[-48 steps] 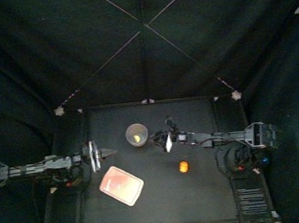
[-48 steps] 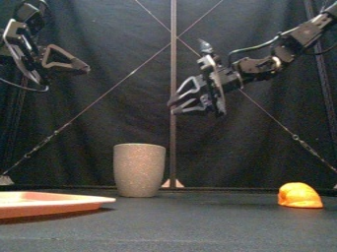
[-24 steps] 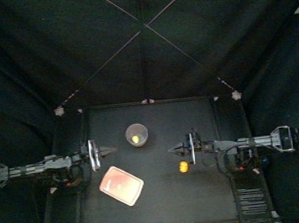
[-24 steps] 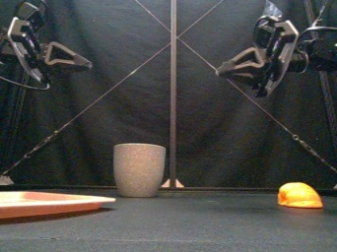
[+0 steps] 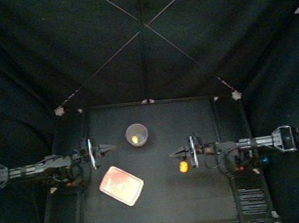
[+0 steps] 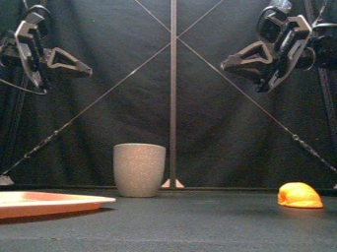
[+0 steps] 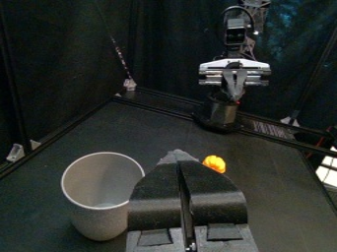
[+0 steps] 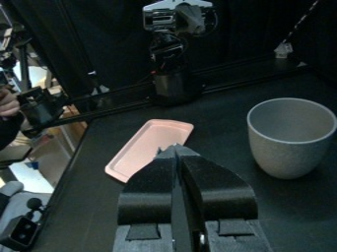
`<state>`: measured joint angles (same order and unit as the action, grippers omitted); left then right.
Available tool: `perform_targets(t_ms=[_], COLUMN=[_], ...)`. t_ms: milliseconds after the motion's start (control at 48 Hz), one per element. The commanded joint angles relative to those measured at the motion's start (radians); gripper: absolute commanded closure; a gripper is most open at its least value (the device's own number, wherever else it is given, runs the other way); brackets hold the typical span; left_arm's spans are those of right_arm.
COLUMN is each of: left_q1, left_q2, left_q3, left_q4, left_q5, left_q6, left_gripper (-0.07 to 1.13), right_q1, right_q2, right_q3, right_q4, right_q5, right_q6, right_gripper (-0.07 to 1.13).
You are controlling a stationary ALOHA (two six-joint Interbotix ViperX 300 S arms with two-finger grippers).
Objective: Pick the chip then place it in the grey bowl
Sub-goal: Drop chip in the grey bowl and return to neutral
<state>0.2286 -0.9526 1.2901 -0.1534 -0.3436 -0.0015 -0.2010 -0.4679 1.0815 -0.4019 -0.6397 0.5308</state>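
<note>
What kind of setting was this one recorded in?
Probably a robot lab's test booth: black curtains enclose a small black table, a left arm and a right arm flank it, and props sit there: a grey cup, a pink tray, an orange toy.

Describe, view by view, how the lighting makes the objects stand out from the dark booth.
Top view: the pink tray and orange toy show bright on the black table. Front view: the grey bowl and the orange toy stand out against the black curtain and table. Left wrist view: the bowl's inside looks grey. Right wrist view: the tray and bowl stand light on the dark table.
</note>
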Motion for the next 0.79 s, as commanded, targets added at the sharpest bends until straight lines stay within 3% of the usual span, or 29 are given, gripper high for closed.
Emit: perform_targets(t_ms=[21,292,792], left_q1=[-0.003,-0.034,-0.061], left_q2=[0.011,0.034,0.14], left_q3=[-0.029,-0.029,-0.06], left_q4=[0.02,0.149,0.155], left_q5=[-0.003,-0.015,-0.064], left_q6=[0.006,0.006,0.002], left_gripper=[0.96,0.96,0.96], right_q1=[-0.04,-0.064,-0.018], right_q2=[-0.015,-0.015,0.02], right_q3=[-0.028,-0.031,-0.034], right_q4=[-0.017,-0.018,-0.008], right_q5=[-0.008,-0.017,-0.067], right_q6=[-0.006,-0.058,-0.063], right_gripper=[0.73,0.73,0.73])
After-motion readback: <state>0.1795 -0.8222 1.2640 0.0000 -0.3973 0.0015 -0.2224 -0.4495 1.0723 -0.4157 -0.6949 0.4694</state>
